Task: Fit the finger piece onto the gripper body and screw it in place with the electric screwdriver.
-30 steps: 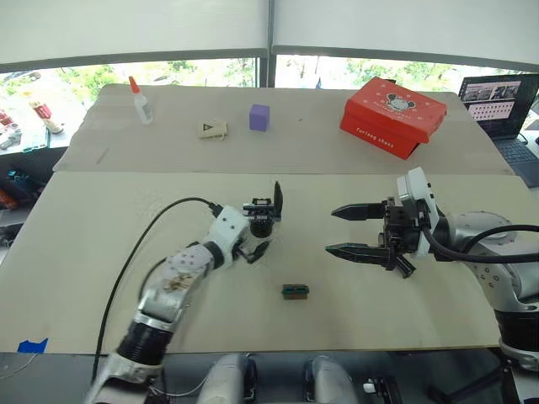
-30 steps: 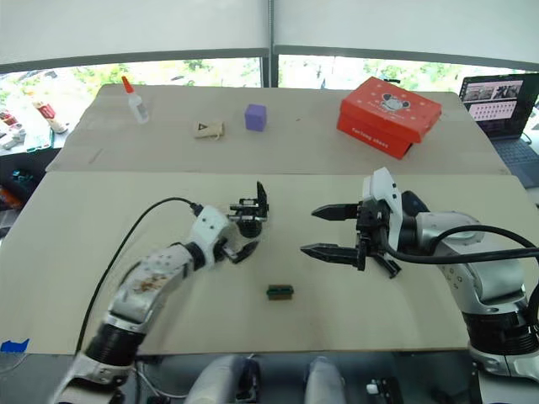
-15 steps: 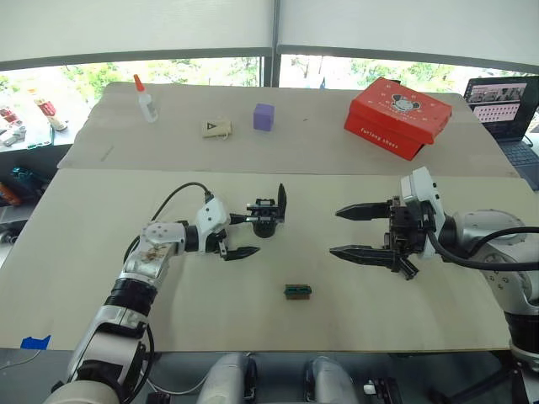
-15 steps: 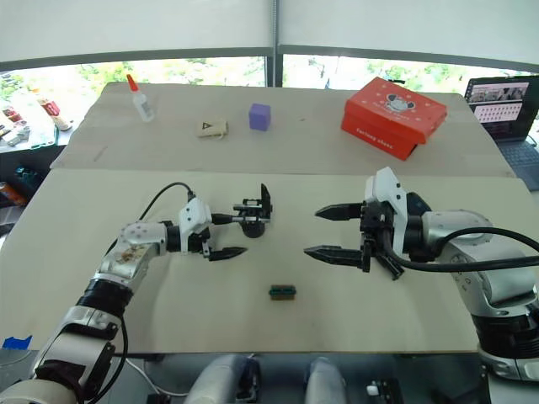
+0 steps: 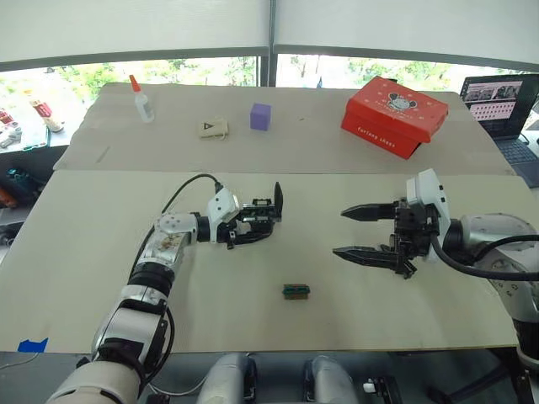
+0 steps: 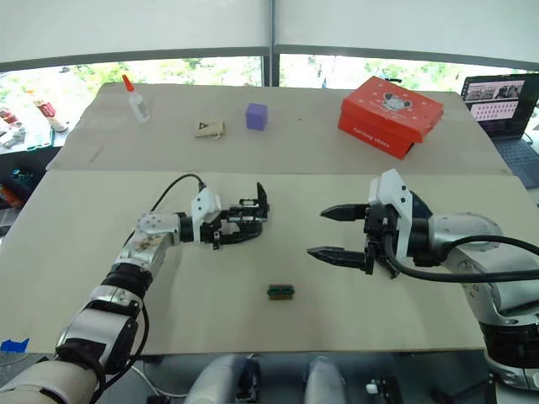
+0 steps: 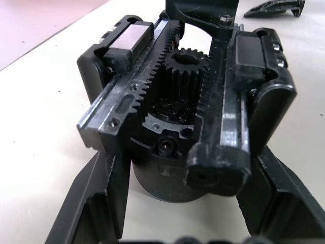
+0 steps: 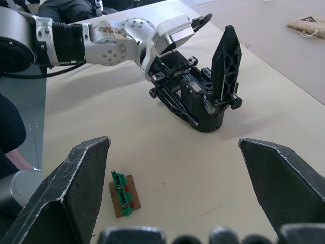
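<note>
The gripper body [image 5: 264, 217], a black assembly with a round base, toothed rails and an upright pointed finger [image 5: 277, 199], stands on the near table left of centre. My left gripper [image 5: 249, 225] is open around it, and its fingers [image 7: 96, 203] sit close on either side of the round base [image 7: 162, 180]. I cannot tell whether they touch it. My right gripper [image 5: 338, 231] hovers open and empty to the right of the body, its tips pointing at it. The finger piece lies on the table, partly hidden under my right gripper, and the electric screwdriver is out of view.
A small green-and-black block [image 5: 296, 291] lies in front of the body. On the far table are a red box [image 5: 393, 116], a purple cube [image 5: 260, 116], a glue bottle [image 5: 141, 99] and a tan tag [image 5: 213, 129]. A laptop [image 5: 497, 99] sits at far right.
My left gripper has swung up and to the right, from beside the gripper body to around its base. The right gripper has stayed about where it was, still open.
</note>
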